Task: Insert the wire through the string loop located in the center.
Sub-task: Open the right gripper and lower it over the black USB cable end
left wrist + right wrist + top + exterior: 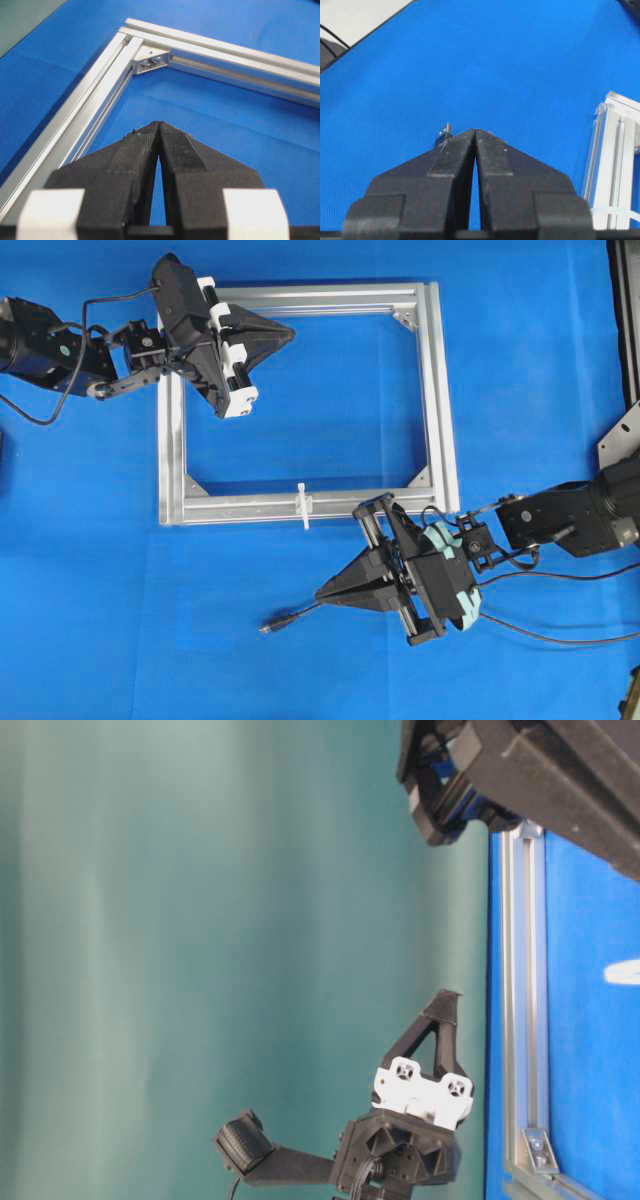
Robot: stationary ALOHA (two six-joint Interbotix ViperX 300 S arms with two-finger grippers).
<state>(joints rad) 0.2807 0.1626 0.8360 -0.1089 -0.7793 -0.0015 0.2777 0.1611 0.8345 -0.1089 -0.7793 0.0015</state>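
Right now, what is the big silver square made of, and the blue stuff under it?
The silver frame looks like brushed aluminium: pale metal bars with long grooves, bolted corner brackets and a dull shine. The blue mat looks like woven cloth or a foam-backed pad; the wrist views show a fine dotted weave and no gloss. Which one, I cannot tell.

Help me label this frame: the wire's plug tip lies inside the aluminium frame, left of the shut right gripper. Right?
Not quite. The overhead view shows the wire's plug tip outside the aluminium frame, on the blue mat below its bottom rail; it does lie left of the shut right gripper.
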